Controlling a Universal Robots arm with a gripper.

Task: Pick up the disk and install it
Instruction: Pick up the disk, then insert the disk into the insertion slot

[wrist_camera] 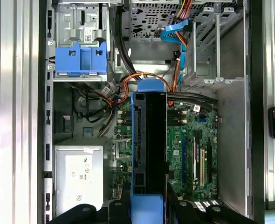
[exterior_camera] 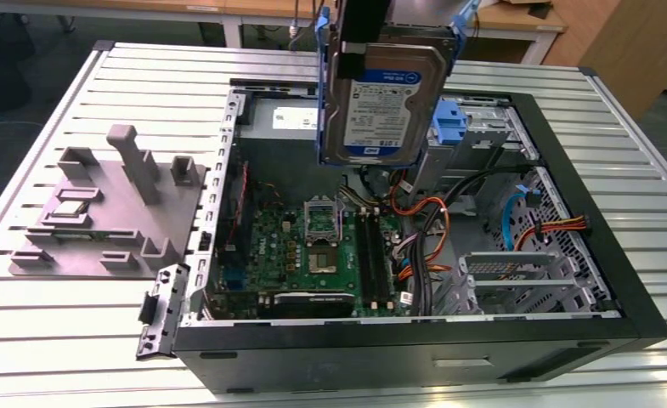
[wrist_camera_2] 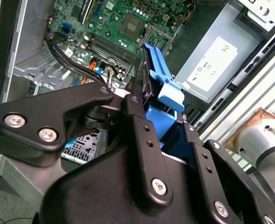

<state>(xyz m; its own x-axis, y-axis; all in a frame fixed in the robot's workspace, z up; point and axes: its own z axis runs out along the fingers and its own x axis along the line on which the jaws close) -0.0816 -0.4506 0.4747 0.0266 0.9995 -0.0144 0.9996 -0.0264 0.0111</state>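
My gripper is shut on the disk, a silver hard drive with a white-and-blue label in a blue plastic carrier. It hangs upright above the back of the open computer case, clear of the parts inside. In the second wrist view the black fingers clamp the blue carrier of the disk from both sides. The first wrist view looks down the edge of the disk, with the gripper at its near end and the motherboard beneath.
Inside the case are a grey power supply, a blue bracket in a drive bay, a metal drive cage and orange and black cables. A grey fixture stands on the slatted table at the exterior view's left.
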